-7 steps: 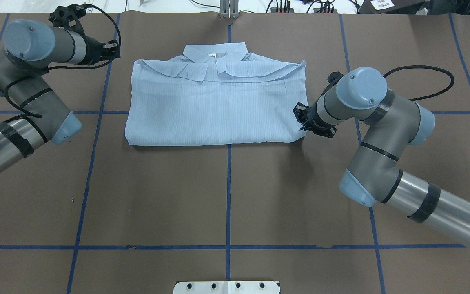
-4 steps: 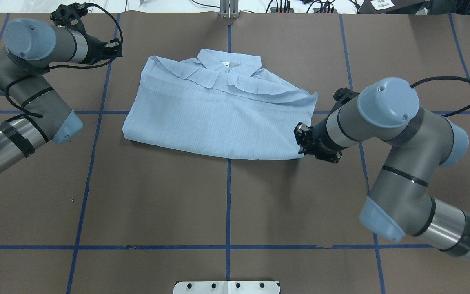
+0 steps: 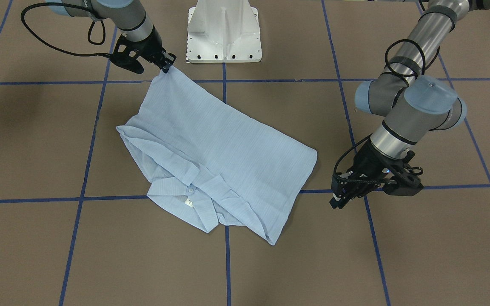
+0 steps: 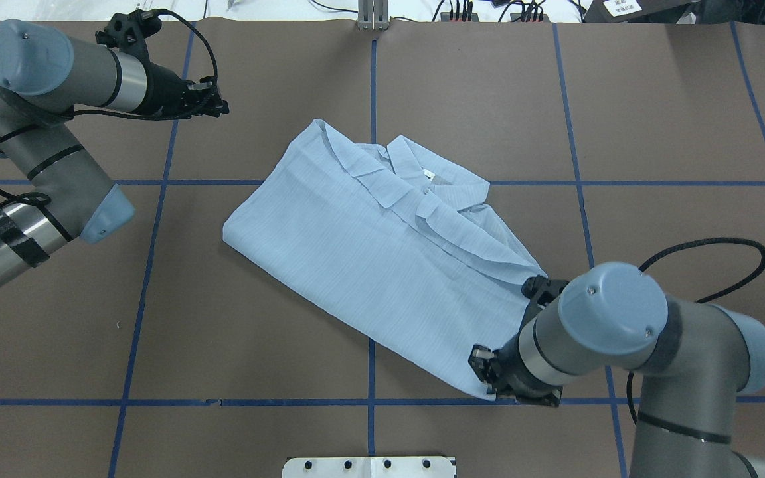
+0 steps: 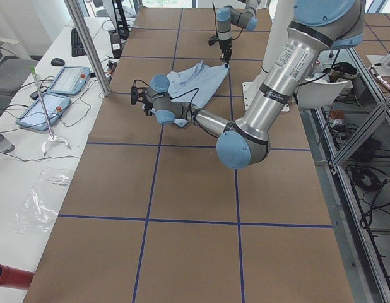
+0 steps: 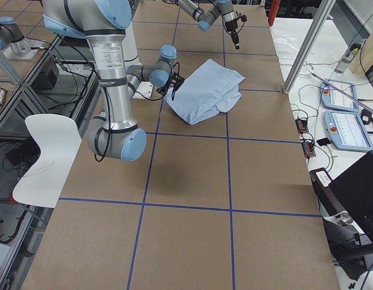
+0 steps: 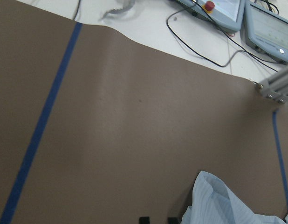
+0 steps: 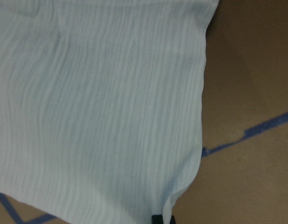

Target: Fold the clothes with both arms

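The shirt [image 4: 382, 265] is lying slantwise across the middle of the table [image 4: 223, 345], running from far left to near right. The right arm [image 4: 621, 318] is hanging over its near right corner, blocking that side. The left arm [image 4: 57, 73] is crowding the far left. Open tabletop is stretching across the near left and far right.

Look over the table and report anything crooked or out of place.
The shirt lies askew, diagonal to the blue tape grid, and its collar end is rumpled. One hem corner is pinched in the right gripper. The left gripper hangs open, clear of the cloth.
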